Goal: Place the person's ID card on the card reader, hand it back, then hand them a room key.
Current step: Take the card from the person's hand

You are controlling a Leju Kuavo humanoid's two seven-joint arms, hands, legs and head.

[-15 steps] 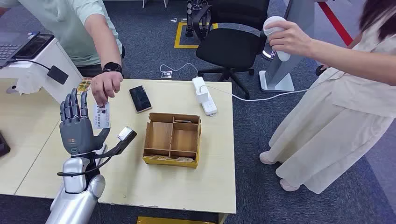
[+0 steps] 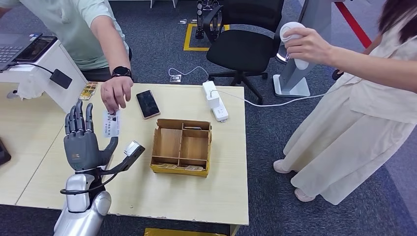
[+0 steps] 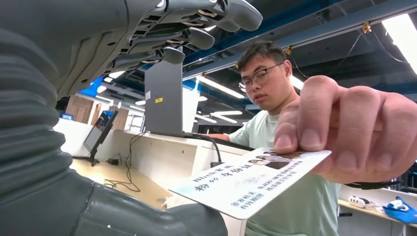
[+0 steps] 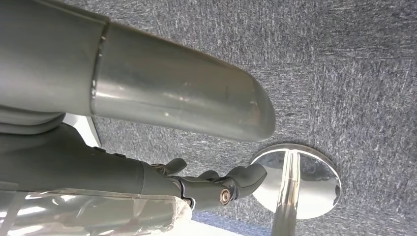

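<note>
My left hand (image 2: 81, 142) is raised over the table's left part, palm forward and fingers spread upward, holding nothing. A person's hand (image 2: 116, 93) holds a white ID card (image 2: 111, 124) just beyond my thumb. In the left wrist view the card (image 3: 251, 179) sits between my thumb (image 3: 147, 216) and my fingers (image 3: 196, 37), pinched by the person's fingers (image 3: 344, 132); I cannot tell whether it touches my thumb. A wooden divided box (image 2: 182, 146) has cards in its front slots. My right hand (image 4: 211, 184) hangs over the carpet, fingers loose and holding nothing.
A black phone (image 2: 147, 103) and a white power strip (image 2: 215, 101) lie at the far side of the table (image 2: 147, 191). A black office chair (image 2: 243, 49) stands behind it. A second person at the right holds a white device (image 2: 292, 42). A laptop (image 2: 14, 46) is at far left.
The person's hand has shifted the card slightly to the right, toward my thumb. My left hand has sunk a little.
</note>
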